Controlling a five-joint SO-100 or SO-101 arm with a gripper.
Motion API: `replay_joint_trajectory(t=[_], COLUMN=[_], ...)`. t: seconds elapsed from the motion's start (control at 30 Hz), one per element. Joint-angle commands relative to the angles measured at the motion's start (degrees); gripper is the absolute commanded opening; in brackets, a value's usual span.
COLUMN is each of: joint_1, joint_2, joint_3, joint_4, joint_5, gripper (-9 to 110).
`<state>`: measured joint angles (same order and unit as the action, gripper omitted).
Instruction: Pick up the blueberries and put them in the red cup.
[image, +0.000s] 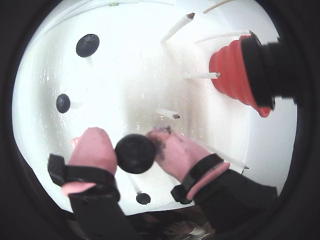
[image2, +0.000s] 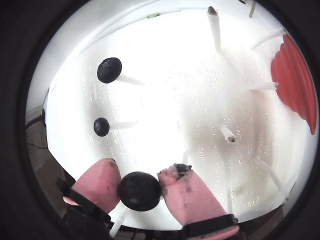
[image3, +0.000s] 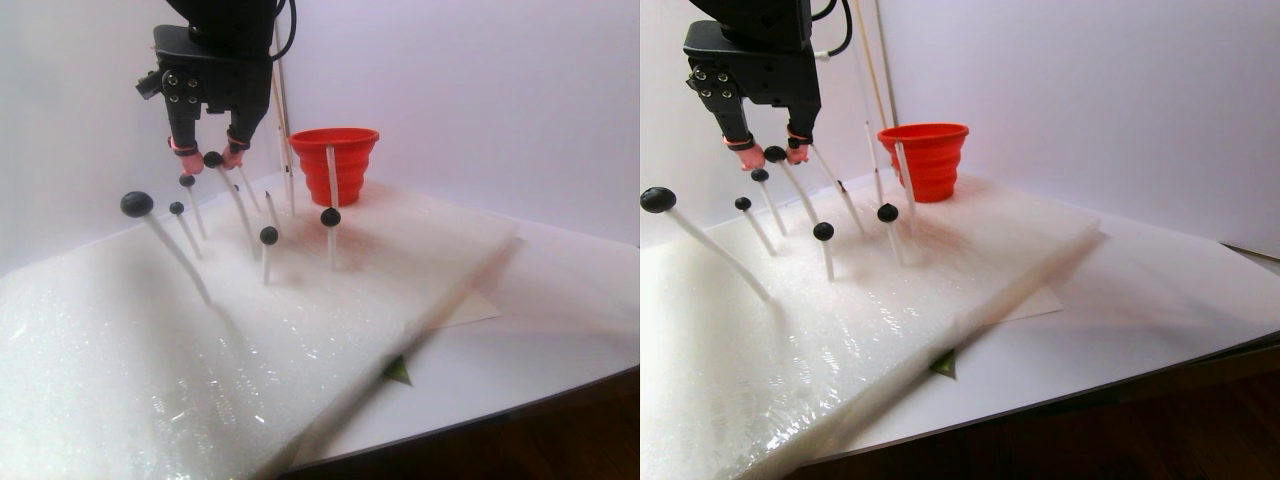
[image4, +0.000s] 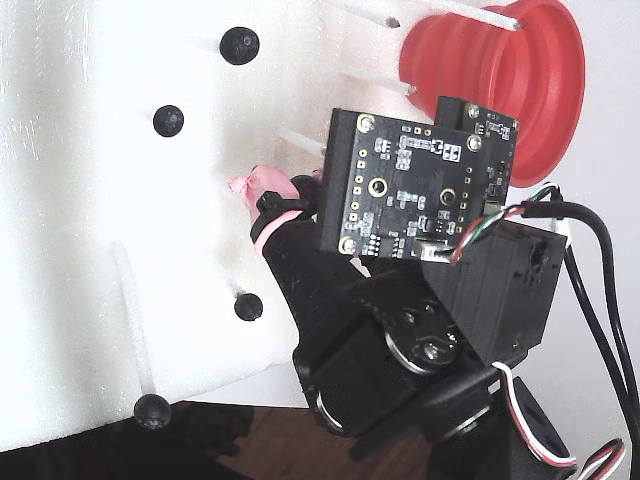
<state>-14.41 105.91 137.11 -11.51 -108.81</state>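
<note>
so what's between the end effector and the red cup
In a wrist view, the end effector, shut on a blueberry, is separated from the red cup by bare white sticks in the foam.

The red cup sits at the top. Below it, the arm's circuit board hides most of the hand. Four blueberries stand left of the board on white foam.

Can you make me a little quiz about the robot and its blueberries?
1. True or false: the gripper is pinching a blueberry.
2. What colour are the gripper's finger covers? A) pink B) green C) yellow
3. Fill in: the other blueberries sit on top of thin white ____, and the red cup stands behind them.

Key: 1 true. 2 A. 3 sticks.
</note>
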Motion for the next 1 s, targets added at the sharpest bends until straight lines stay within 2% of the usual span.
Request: replay_joint_trajectory(t=[0.0, 0.3, 0.97], joint_1=[-1.41, -1.76, -0.26], joint_2=[0.97, 3.78, 18.02], joint_3=[-2.72, -2.02, 0.35], joint_4=[-1.05, -0.35, 10.02], joint_5=[-0.18, 0.09, 1.58], gripper=[14, 13, 12])
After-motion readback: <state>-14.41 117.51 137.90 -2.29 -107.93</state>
